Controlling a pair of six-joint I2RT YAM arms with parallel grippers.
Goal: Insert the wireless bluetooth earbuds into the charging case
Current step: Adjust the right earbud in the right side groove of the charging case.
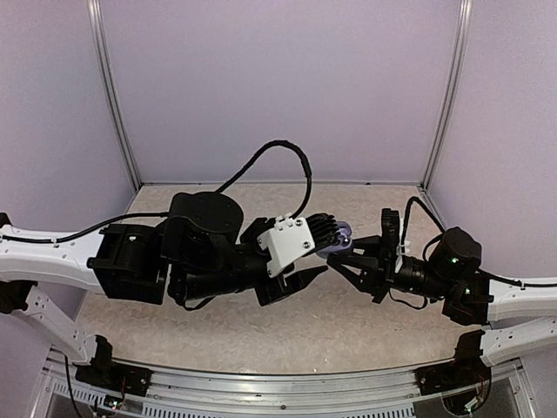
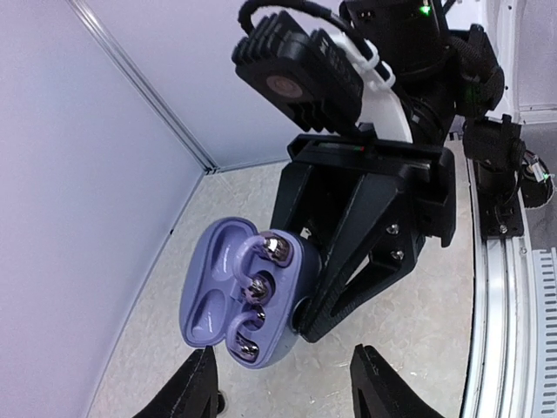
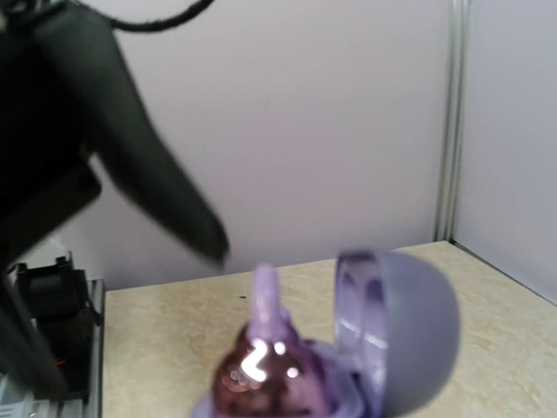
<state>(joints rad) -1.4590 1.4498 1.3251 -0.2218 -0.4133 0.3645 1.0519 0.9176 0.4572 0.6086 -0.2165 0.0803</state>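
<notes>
So the purple charging case (image 2: 280,348) isn't on the table (image 1: 218,335) at all. It's up in the air between the two arms with the lid swung open, and from your left wrist cam both earbuds (image 2: 271,248) look like they're already sitting in their wells, silvery ends up. The right gripper (image 1: 346,259) is pinching the case by its base. The left gripper (image 2: 287,387) is about half open with nothing in it, hanging just in front of the open case. If I were you I'd treat this as a seating check: come in slow with one left finger and nudge each bud straight down into its pocket. Keep the right arm dead steady so the case doesn't twist in the pinch. Don't push on the lid side, since I'd guess it would lever the case loose. Heads up on visibility. The right wrist cam is too close and blurry to judge whether the buds are fully home, the far right finger is hidden behind the case, and from the top cam the left wrist covers most of it.
</notes>
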